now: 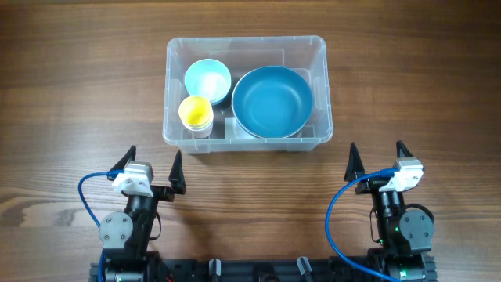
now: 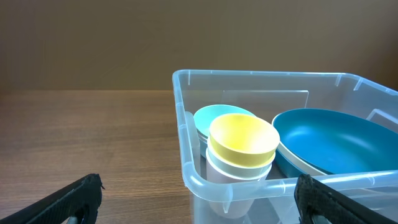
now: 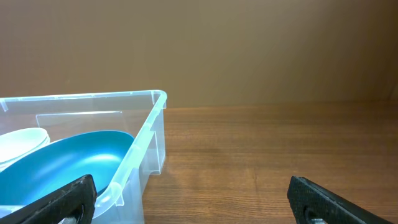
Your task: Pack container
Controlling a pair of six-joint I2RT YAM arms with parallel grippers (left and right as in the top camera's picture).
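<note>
The container [image 1: 246, 143] sits at twelve o'clock, with a blue bowl [image 1: 272, 100], a pale bowl [image 1: 207, 78] and a yellow cup [image 1: 196, 111] inside. My left gripper [image 1: 154, 153] at seven and right gripper [image 1: 376, 149] at five gape wide, both empty. Packing looks done, so any move should avoid nudging its near wall.

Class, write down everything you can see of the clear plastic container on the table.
The container is a clear plastic rectangular bin with rounded corners, a thick rim and moulded ribs on its inner walls. It has no lid on and stands upright and square on the wooden table. Inside, a large blue bowl fills the right side. A pale blue bowl and a yellow cup nested in a white cup sit at the left.
</note>
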